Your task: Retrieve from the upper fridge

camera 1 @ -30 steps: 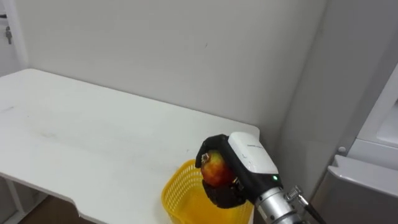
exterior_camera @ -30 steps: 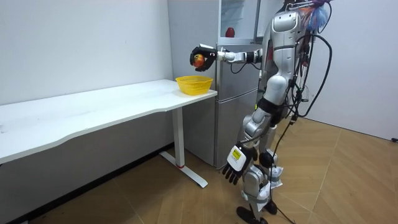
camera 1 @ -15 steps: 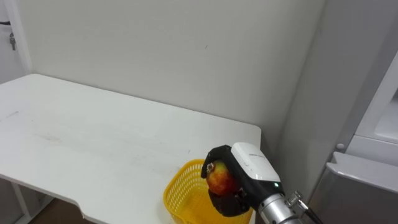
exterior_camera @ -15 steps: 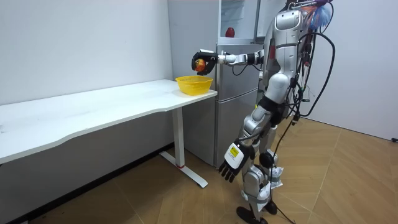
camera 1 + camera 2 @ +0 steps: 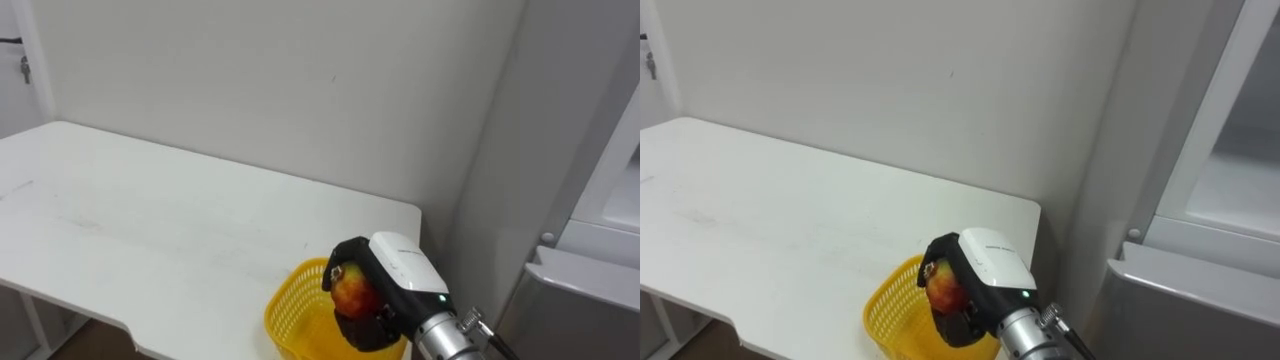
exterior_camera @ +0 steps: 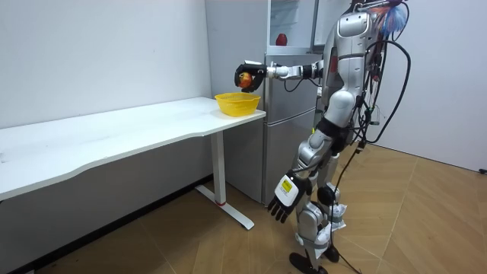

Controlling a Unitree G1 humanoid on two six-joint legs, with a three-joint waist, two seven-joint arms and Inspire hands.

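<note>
A red and yellow pomegranate (image 5: 351,290) sits in my right hand (image 5: 385,285), whose fingers are curled round it. The hand holds the pomegranate just above a yellow mesh basket (image 5: 295,320) at the near right corner of the white table (image 5: 150,230). In the room view the right hand (image 6: 249,74) reaches out over the basket (image 6: 237,103) from beside the fridge (image 6: 293,91). My left hand (image 6: 282,199) hangs low by the leg with its fingers spread and straight. The right eye view shows the pomegranate (image 5: 944,288) and hand (image 5: 980,272) over the basket (image 5: 890,312) too.
The fridge's upper door stands open, with a red thing (image 6: 281,39) on a shelf inside. The fridge body (image 5: 590,260) rises right of the table, close to the basket. A white wall (image 5: 300,90) runs behind the table.
The right hand with the pomegranate sank a little toward the basket and drew slightly back toward me. The head camera shifted a bit, and the left hand swung slightly.
</note>
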